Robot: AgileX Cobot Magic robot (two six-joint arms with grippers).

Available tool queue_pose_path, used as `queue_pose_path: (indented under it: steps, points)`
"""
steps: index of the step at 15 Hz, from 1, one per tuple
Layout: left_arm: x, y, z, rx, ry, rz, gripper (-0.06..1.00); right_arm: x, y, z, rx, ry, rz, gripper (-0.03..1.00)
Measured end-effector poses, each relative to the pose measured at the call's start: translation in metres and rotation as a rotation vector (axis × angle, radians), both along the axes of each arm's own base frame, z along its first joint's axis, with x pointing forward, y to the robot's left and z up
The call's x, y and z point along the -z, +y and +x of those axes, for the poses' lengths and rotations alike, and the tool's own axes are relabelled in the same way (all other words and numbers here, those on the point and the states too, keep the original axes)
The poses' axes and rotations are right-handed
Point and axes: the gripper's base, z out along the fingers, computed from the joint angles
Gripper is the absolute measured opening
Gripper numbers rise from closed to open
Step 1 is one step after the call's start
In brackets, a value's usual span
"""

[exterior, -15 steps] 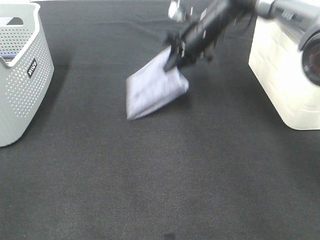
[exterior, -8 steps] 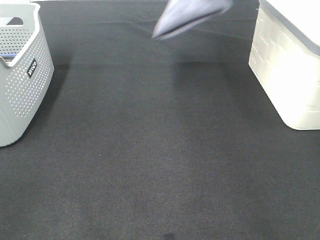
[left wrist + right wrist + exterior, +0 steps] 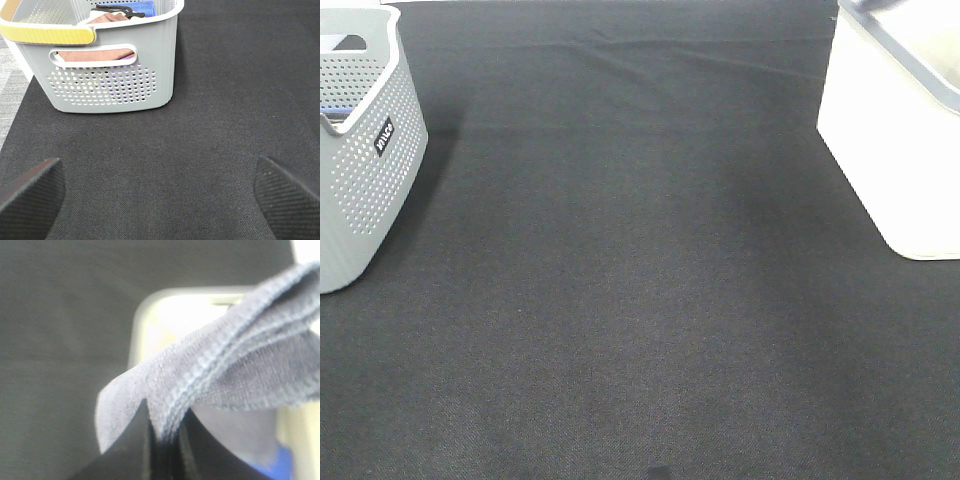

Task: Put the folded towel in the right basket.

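Observation:
The folded towel (image 3: 240,355), lavender-grey, hangs from my right gripper (image 3: 162,450), which is shut on one of its edges. In the right wrist view it hangs above a corner of the white right basket (image 3: 145,305). That basket stands at the right edge of the high view (image 3: 890,150). The towel and the right gripper are out of the high view, above its top right. My left gripper (image 3: 160,200) is open and empty, high over the black mat, a short way from the grey basket.
The grey perforated left basket (image 3: 365,180) stands at the left edge; the left wrist view (image 3: 110,85) shows its yellow handle and folded cloths inside. Something blue (image 3: 272,465) lies in the right basket. A black mat (image 3: 620,280) covers the table.
My right gripper lifted the towel off the mat, carried it up and to the right, and took it out of the high view over the right basket.

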Motion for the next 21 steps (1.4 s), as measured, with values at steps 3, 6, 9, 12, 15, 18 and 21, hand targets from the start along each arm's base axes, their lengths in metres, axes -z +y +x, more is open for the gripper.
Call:
queue_pose_path:
  steps: [3, 6, 9, 12, 15, 18, 21]
  points:
    - [0.000, 0.000, 0.000, 0.000, 0.000, 0.000, 0.97, 0.023, -0.023, 0.002, 0.061, 0.081, 0.018, 0.07]
    - [0.000, 0.000, 0.000, 0.000, 0.000, 0.000, 0.97, 0.059, -0.044, 0.006, 0.107, 0.198, 0.024, 0.07]
    - [0.000, 0.000, 0.000, 0.000, 0.000, 0.000, 0.97, 0.096, -0.049, 0.018, 0.120, 0.285, 0.019, 0.19]
    - [0.000, 0.000, 0.000, 0.000, 0.000, 0.000, 0.97, 0.103, -0.049, 0.021, 0.137, 0.302, 0.039, 0.64]
    - [0.000, 0.000, 0.000, 0.000, 0.000, 0.000, 0.97, 0.090, -0.038, 0.018, 0.107, 0.269, 0.104, 0.71]
    - [0.000, 0.000, 0.000, 0.000, 0.000, 0.000, 0.97, 0.058, 0.004, 0.008, 0.021, 0.206, 0.083, 0.71]
    - [0.000, 0.000, 0.000, 0.000, 0.000, 0.000, 0.97, 0.026, 0.046, -0.008, -0.031, 0.149, 0.038, 0.71]
